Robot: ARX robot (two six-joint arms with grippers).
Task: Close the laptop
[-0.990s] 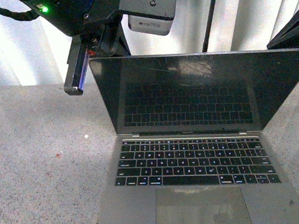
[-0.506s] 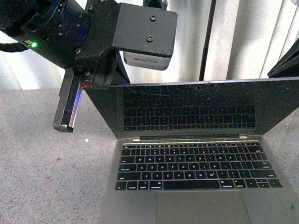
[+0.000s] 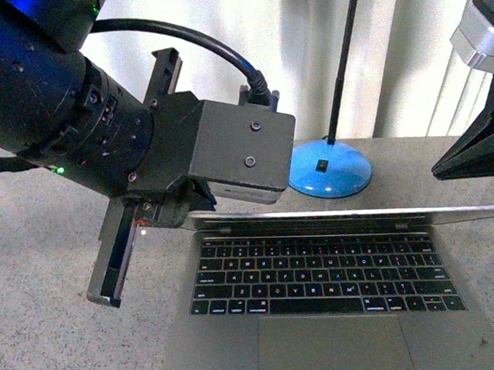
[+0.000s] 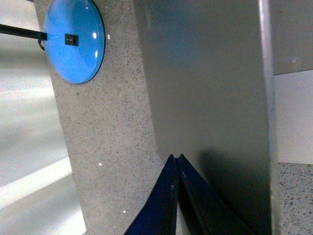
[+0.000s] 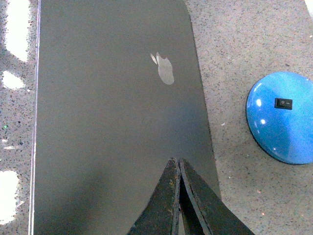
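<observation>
Lid down a long way since a second ago: the screen faced the camera then, now it shows edge-on, low over the keys. With it the left tool [image 4: 175, 161] has dropped; fingers together, tips over the edge of the laptop [image 3: 326, 274] lid, contact unclear. On the right tool [image 5: 177, 164] fingers together too, lid and logo beneath. Blue lamp base [image 3: 329, 170] on the bench [image 3: 44, 344], near both tools.

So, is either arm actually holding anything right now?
Nothing is held. The left gripper and right gripper are both shut empty, tips over the laptop lid.
</observation>
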